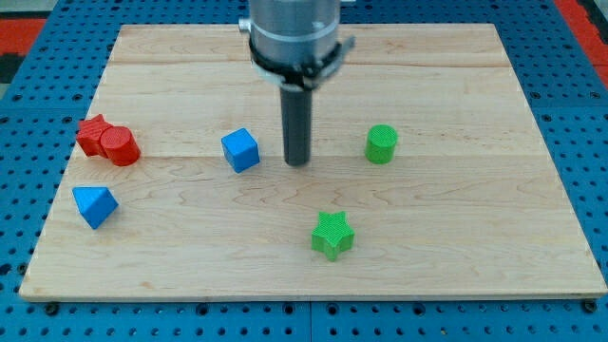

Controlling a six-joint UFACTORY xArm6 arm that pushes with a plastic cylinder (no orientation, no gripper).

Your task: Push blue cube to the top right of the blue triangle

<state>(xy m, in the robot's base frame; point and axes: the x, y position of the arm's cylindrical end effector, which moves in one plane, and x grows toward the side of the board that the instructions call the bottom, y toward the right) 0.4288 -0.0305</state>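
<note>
The blue cube (240, 150) sits on the wooden board left of centre. The blue triangle (94, 205) lies near the board's left edge, below and to the left of the cube. My tip (297, 162) rests on the board just to the right of the blue cube, with a small gap between them. The rod rises from it to the arm at the view's top.
A red star (93, 134) and a red cylinder (122, 146) touch each other at the left, above the blue triangle. A green cylinder (381, 143) stands right of my tip. A green star (332, 235) lies below centre. The board (475, 256) sits on a blue pegboard.
</note>
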